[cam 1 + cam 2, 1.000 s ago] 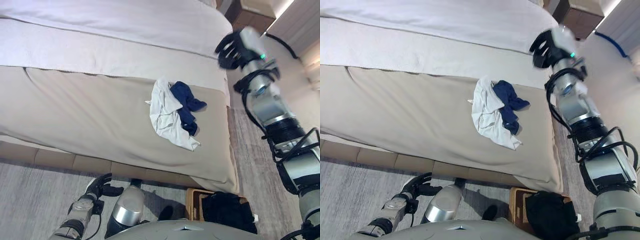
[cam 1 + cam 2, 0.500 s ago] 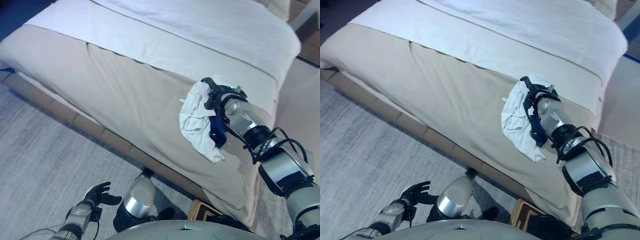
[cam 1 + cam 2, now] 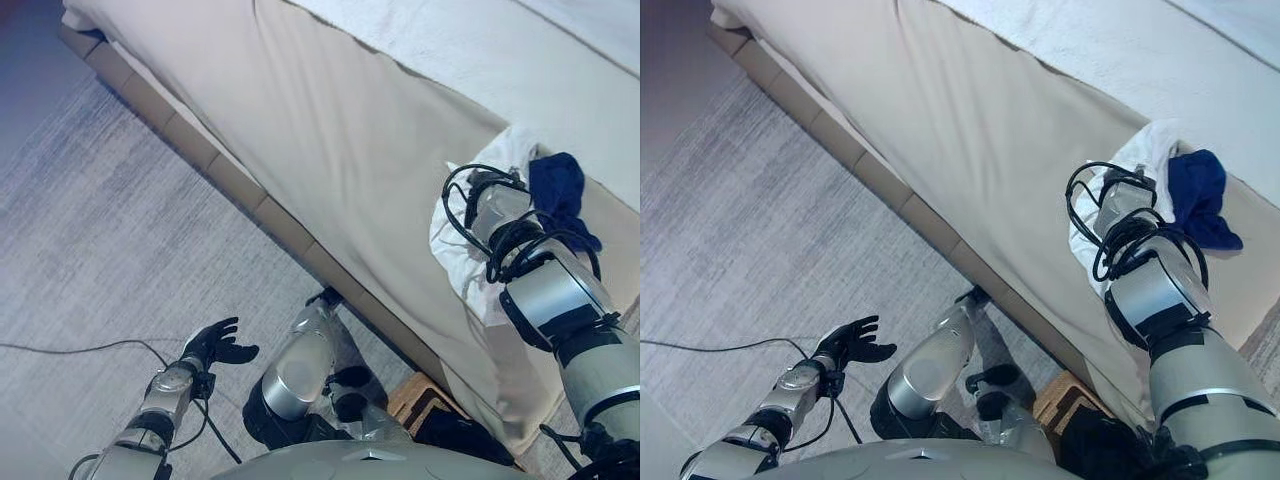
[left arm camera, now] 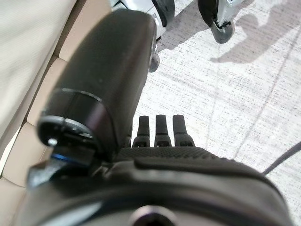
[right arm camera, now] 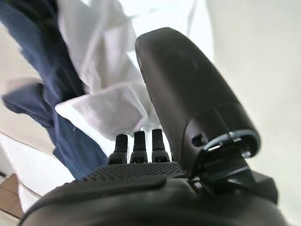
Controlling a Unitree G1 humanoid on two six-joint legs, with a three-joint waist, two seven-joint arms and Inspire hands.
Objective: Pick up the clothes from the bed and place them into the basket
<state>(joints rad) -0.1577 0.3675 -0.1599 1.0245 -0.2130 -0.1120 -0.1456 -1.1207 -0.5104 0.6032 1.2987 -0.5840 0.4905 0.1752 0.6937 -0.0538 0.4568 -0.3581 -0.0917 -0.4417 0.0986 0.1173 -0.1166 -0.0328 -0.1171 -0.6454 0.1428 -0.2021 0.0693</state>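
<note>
A white garment and a navy garment lie crumpled together on the bed's beige cover, near its edge. My right arm reaches over this pile. In the right wrist view my right hand hovers right at the clothes, fingers straight, their tips against the white garment with the navy garment beside it. High above the grey floor, my left hand hangs open and holds nothing. A wooden basket stands on the floor by the bed, with dark clothing in it.
The bed's padded base runs diagonally across the view, beside a grey carpet. A white sheet covers the far part of the bed. The basket sits close to the bed's side, below my right arm.
The camera has swung, so the whole picture shifted. My right hand came down from above the bed's far corner onto the clothes pile. The left hand stays high above the floor.
</note>
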